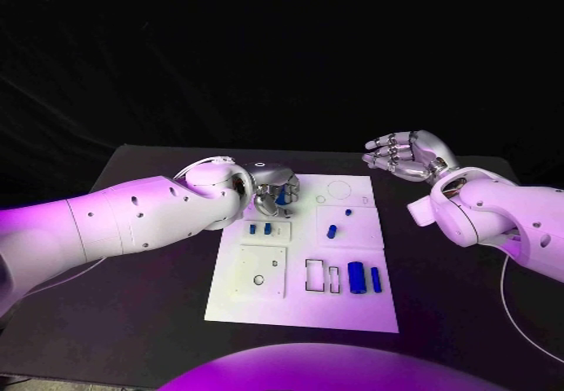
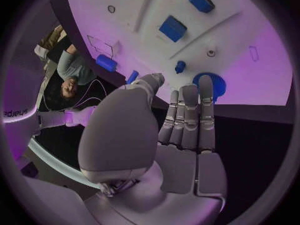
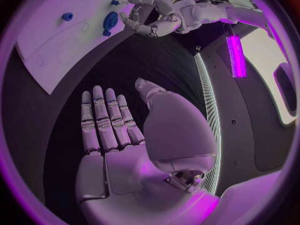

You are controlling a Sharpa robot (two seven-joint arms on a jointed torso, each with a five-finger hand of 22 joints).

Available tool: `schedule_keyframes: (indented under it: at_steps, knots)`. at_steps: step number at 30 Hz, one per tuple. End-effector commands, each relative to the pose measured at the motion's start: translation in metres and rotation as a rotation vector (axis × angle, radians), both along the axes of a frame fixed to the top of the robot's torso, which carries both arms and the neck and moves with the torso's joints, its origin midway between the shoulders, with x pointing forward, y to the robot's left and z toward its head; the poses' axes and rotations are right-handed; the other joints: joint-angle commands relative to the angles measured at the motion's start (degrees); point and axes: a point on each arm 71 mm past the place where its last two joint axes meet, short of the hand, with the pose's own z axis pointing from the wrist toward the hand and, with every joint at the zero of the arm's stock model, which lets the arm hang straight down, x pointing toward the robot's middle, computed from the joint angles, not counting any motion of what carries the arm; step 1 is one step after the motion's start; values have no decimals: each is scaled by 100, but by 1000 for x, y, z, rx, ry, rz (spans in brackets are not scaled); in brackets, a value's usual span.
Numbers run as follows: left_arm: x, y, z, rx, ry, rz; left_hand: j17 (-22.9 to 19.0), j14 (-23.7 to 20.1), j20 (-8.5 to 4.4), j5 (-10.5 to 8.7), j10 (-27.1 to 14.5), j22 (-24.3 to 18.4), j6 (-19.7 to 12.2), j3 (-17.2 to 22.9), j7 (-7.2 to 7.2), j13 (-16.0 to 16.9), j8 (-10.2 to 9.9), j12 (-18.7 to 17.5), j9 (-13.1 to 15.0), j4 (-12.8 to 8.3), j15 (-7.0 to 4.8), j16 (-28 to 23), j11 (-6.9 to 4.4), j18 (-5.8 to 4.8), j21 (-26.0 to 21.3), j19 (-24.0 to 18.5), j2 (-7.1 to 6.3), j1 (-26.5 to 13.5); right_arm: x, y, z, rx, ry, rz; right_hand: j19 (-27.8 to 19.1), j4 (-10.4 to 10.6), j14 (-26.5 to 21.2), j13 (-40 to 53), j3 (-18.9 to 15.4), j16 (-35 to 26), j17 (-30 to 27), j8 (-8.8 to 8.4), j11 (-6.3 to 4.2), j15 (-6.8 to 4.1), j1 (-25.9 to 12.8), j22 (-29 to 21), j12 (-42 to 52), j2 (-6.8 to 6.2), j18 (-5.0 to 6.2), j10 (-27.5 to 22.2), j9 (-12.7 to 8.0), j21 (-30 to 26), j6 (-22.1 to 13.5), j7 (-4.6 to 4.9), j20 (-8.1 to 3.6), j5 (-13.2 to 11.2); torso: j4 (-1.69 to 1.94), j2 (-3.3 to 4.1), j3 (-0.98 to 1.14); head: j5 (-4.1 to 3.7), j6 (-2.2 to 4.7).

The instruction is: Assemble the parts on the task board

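We see the white board [image 1: 303, 314] lying flat in the middle of the black table [image 1: 141, 326]. Near its close end two blue bars [image 1: 356, 278] lie side by side, their long axes running away from the robot, beside two empty rectangular outlines [image 1: 315, 275]. A short blue peg [image 1: 332, 231] lies at mid-board. Our left hand [image 1: 275, 190] hovers over the far left corner, fingers apart and released, above a round blue disc [image 2: 209, 83]. Our right hand [image 1: 403, 155] hangs off the board's far right, fingers straight, spread, holding nothing.
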Motion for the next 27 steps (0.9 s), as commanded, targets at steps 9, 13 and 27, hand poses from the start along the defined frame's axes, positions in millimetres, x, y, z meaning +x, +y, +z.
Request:
schedule_keyframes:
  at_steps: [9, 13, 27]
  knots:
    - [2, -3, -11, 89, 44, -8, 361, 339, -9, 19, 122, 123, 220, 7, 19, -162, -115, -106, -136, 87, -6, 493, -2, 76, 197, 91, 22, 171, 0, 3, 0, 1, -8, 16, 39, -41, -11, -6, -5, -35, -13, -36, 27, 33, -9, -11, -25, 35, 72, 7, -12, 21, 15, 446, -1, 26, -4, 5, 1, -6, -7]
    - [3, -3, -13, 95, 59, -2, 573, 517, -20, 23, 218, 206, 309, 69, 28, -244, -157, -147, -198, 101, -18, 747, -13, 76, 320, 122, 43, 243, -1, 3, 0, 0, -6, 15, 40, -42, -12, -5, -5, -37, -15, -37, 28, 33, -10, -13, -26, 36, 72, 6, -13, 21, 14, 446, -1, 27, -4, 1, 0, -12, -20]
    - [5, -4, -19, 94, 77, 2, 813, 713, -70, 12, 539, 402, 551, 350, -12, -431, -236, -291, -285, 29, -67, 1108, -75, 81, 588, 102, 124, 451, 0, 3, -1, -1, -4, 17, 41, -42, -14, -5, -6, -41, -18, -40, 29, 35, -13, -15, -30, 36, 71, 4, -15, 21, 14, 448, -1, 31, 3, 0, 2, -14, -33]
